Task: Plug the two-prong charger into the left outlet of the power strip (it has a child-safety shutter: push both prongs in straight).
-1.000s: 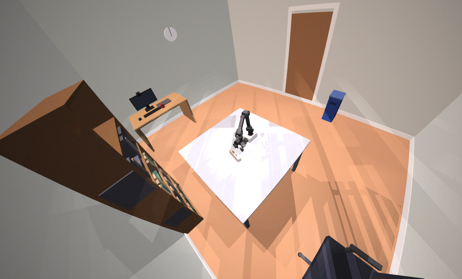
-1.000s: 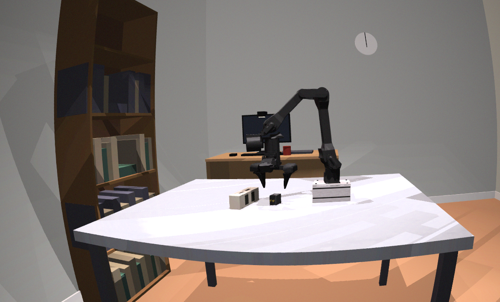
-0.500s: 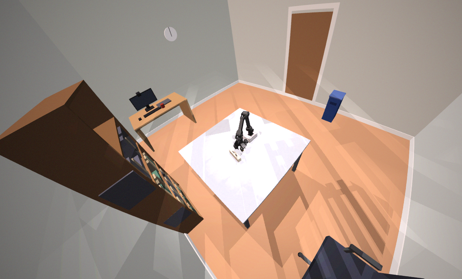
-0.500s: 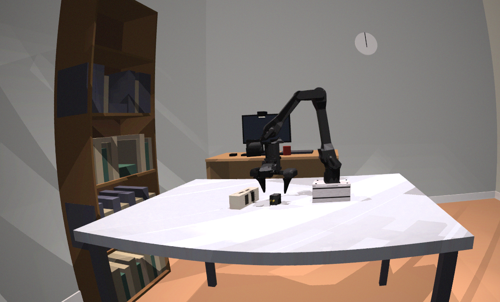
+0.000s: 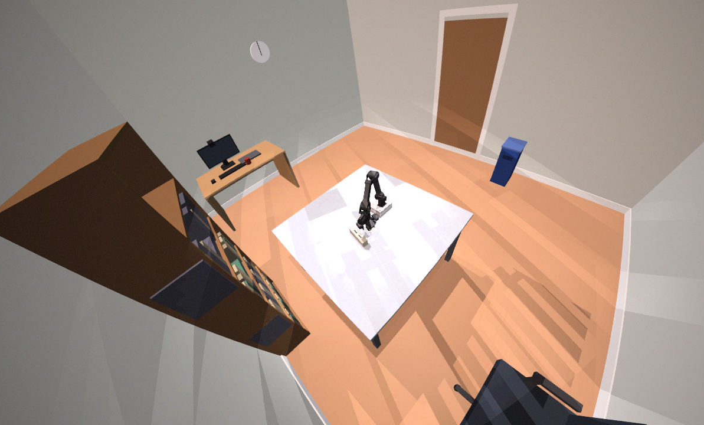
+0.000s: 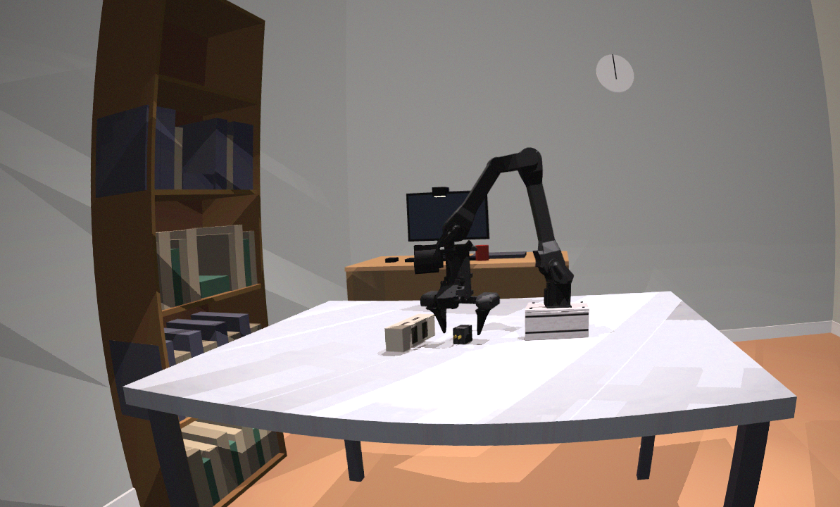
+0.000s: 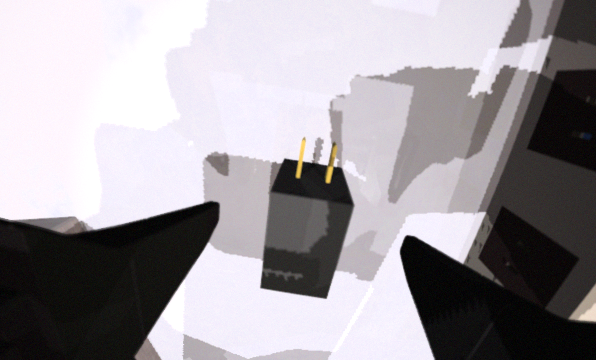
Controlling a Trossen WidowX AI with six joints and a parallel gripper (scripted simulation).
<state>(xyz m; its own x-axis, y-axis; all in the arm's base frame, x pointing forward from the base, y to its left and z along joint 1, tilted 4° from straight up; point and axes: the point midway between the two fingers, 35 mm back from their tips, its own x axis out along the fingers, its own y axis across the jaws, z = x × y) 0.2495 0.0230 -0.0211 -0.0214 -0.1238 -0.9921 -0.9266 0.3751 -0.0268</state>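
Observation:
The black charger (image 6: 462,334) (image 7: 303,235) lies on the table. In the wrist view its two gold prongs (image 7: 315,160) point up the picture, away from my fingers. My gripper (image 6: 461,332) (image 7: 310,227) is open, with nothing between its fingertips that it holds. Its fingertips stand either side of the charger in the wrist view, and a little above the table. The beige power strip (image 6: 398,339) (image 5: 358,236) stands left of the charger in the exterior view, with dark outlet faces toward it. It also shows at the right of the wrist view (image 7: 515,185).
The white table (image 5: 375,296) (image 6: 473,403) bears everything. The arm's pale base block (image 6: 556,321) stands right of the charger in the exterior view. A bookcase (image 6: 126,252) stands left of the table. A desk (image 6: 372,283) with a monitor (image 6: 422,217) is behind.

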